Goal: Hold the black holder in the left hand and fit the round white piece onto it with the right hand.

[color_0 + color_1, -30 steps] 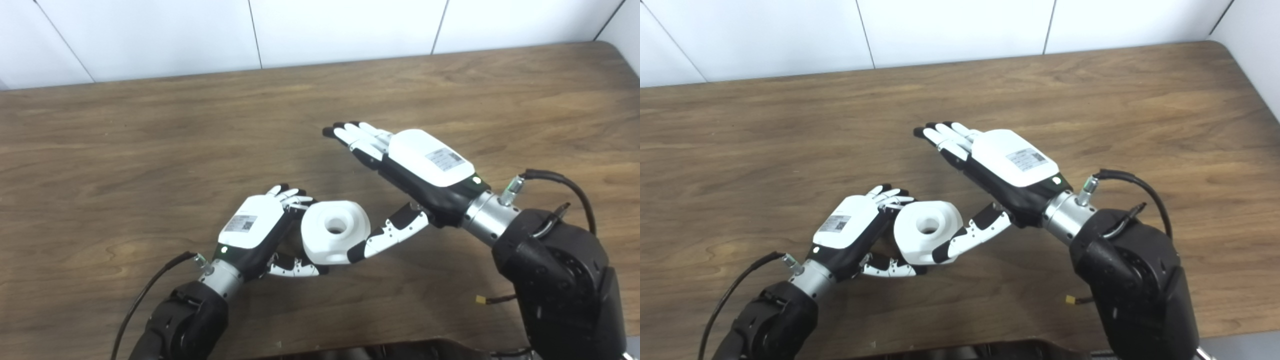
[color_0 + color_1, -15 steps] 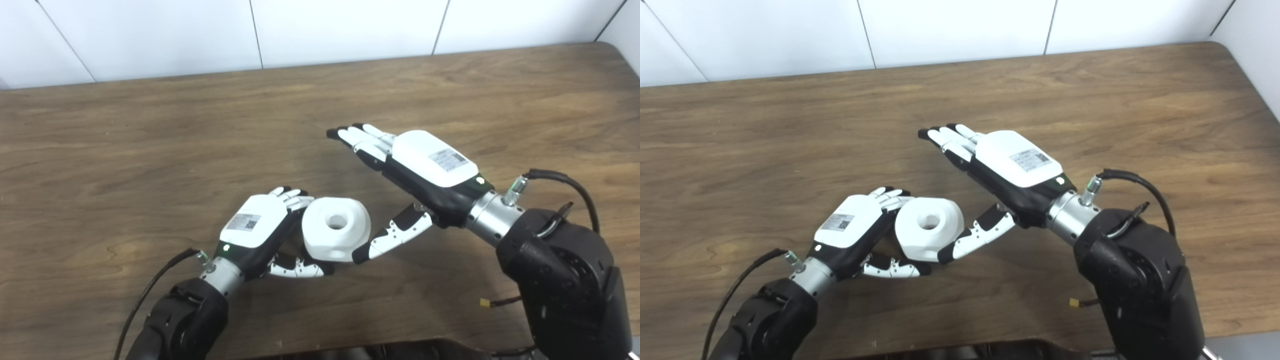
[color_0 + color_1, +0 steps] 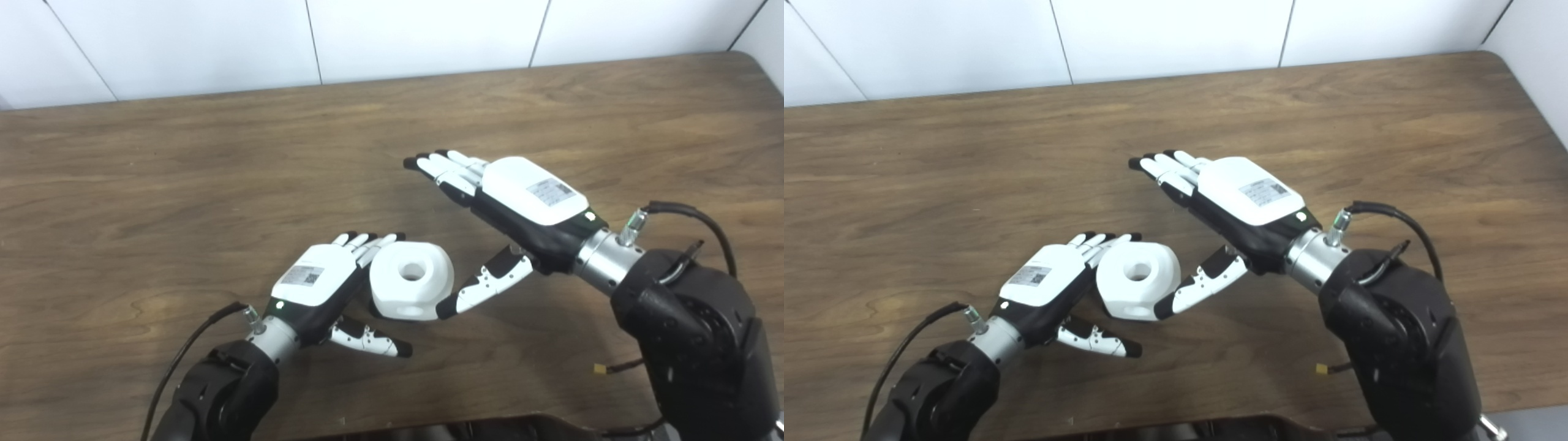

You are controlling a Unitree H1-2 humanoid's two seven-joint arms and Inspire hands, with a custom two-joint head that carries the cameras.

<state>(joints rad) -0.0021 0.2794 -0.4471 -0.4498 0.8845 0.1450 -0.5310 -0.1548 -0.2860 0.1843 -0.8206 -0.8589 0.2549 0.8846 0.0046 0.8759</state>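
The round white piece point(image 3: 411, 280), with a hole in its top, rests on the wooden table point(image 3: 184, 177) between my two hands. My left hand point(image 3: 318, 282) lies just left of it, open, its fingers stretched along the piece's left side and its thumb point(image 3: 367, 339) spread away below. Up and to the right, my right hand point(image 3: 520, 196) hovers open and flat, with its thumb point(image 3: 484, 288) reaching down to the piece's right edge. No black holder shows in either view.
White wall panels point(image 3: 429, 30) rise behind the table's far edge. Both forearms with their cables point(image 3: 680, 214) enter from the bottom. The table's rounded right corner point(image 3: 1500, 61) is near the side wall.
My left hand has opened: its fingers straightened and its thumb swung out from under the white piece. The piece has stayed in nearly the same place. My right hand drifted slightly to the right.
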